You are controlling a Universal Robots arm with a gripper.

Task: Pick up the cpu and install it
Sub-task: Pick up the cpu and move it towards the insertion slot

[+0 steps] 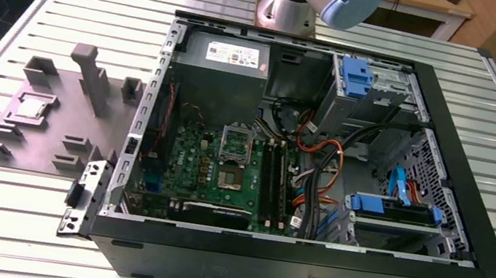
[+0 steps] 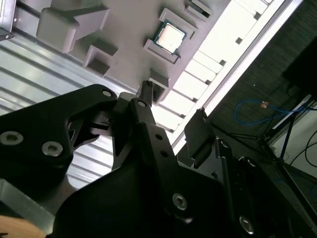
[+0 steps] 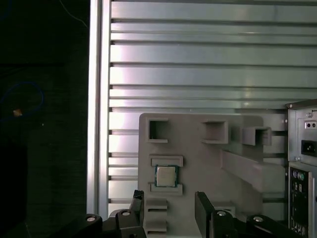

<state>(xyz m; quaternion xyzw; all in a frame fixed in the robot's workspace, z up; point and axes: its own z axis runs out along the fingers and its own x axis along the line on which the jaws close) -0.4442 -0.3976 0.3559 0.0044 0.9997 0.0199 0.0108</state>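
- We see the gripper [image 3: 171, 210] in both wrist views w/ its two black fingers [image 3: 204, 208] partly open. Nothing sits btw them, so it holds nothing.
- It hangs over the grey tray [image 3: 198, 148], apart from it, w/ no contact anywhere.
- The cpu [image 3: 166, 175] lies flat in a shallow seat on that tray, metal top up, btw two low raised bars. In the first wrist view it lines up w/ the gap btw the fingers, but farther off.
- In the second wrist view the cpu [image 2: 171, 35] sits beyond the fingertips, untouched.
- In the exterior view the cpu [image 1: 33, 108] rests on the tray's side toward the exterior view's left, well apart from the PC case [image 1: 259, 259], so it's not yet installed.
- The tray carries several upright blocks & small pockets. It lies on the slatted metal table [image 1: 9, 221], just beside the open case, on the exterior view's left of it.
- Inside the case we see the green board [image 1: 189, 174] lying flat. Near its middle is the socket [image 1: 227, 178], w/ its metal frame [image 1: 236, 137] looking swung open toward the grey box [image 1: 224, 69].
- Blue brackets [image 1: 356, 74] & orange cables [image 1: 316, 149] fill the case's other half.
- The arm [image 1: 298, 3] rises at the table's far edge, behind the case.
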